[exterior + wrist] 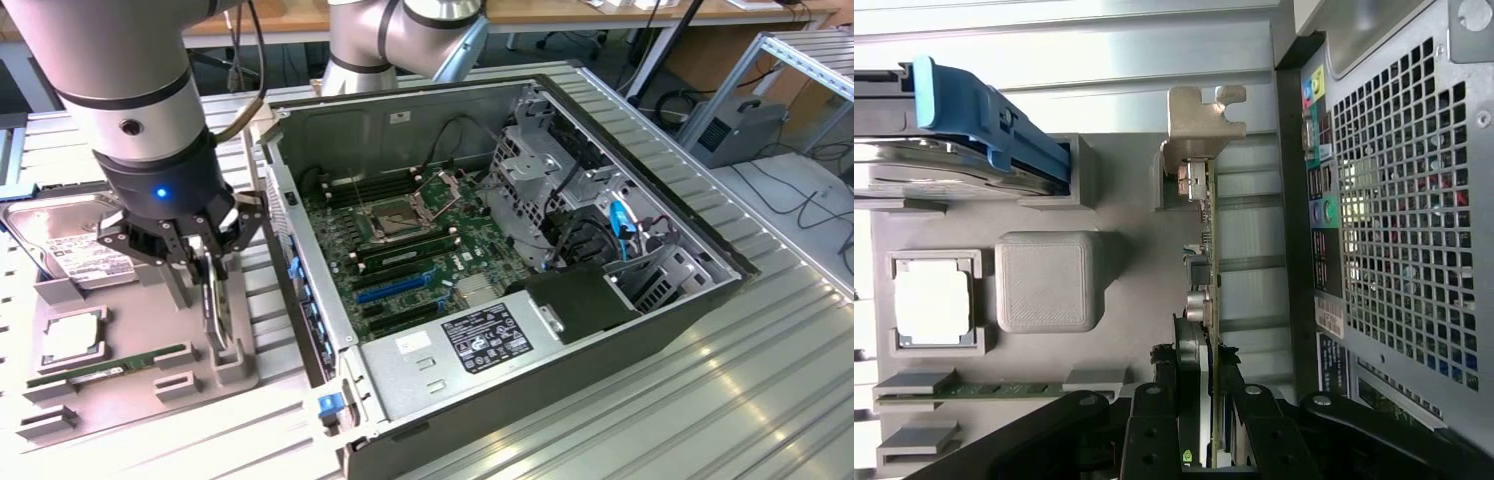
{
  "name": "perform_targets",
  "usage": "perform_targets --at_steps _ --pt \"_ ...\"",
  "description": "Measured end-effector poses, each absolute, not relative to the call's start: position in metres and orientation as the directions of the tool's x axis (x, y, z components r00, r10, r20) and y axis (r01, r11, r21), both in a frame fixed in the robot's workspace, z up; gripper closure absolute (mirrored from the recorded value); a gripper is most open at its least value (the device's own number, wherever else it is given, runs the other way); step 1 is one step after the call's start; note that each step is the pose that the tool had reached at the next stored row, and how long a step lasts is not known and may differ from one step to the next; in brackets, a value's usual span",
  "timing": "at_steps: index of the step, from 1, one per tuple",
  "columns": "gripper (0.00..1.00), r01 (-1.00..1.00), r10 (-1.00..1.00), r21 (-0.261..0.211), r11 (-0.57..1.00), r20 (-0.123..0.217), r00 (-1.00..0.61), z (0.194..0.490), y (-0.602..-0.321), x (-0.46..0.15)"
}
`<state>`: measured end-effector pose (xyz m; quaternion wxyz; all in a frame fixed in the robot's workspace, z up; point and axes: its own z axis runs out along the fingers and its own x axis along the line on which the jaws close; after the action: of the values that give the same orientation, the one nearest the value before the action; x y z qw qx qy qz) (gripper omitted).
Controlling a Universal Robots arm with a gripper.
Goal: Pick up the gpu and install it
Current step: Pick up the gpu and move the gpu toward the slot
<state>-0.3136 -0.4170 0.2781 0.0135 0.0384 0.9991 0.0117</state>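
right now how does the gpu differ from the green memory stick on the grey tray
The gpu stands tall on edge in the grey tray; the memory stick sits low in its holders. The claw grips the gpu; nothing touches the memory stick. The gpu has a metal bracket at one end; the memory stick is a plain narrow green strip. Both are on the tray, outside the computer case.

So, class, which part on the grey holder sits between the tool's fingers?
The gpu, the thin card standing on edge beside the case; hard drive, processor and memory stick lie further off.
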Motion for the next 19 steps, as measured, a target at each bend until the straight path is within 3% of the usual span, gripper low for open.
perform_targets --at_steps 19 --pt "0.73 0.076 0.077 0.025 0.997 -0.026 -0.997 0.2873 -0.4170 -0.3136"
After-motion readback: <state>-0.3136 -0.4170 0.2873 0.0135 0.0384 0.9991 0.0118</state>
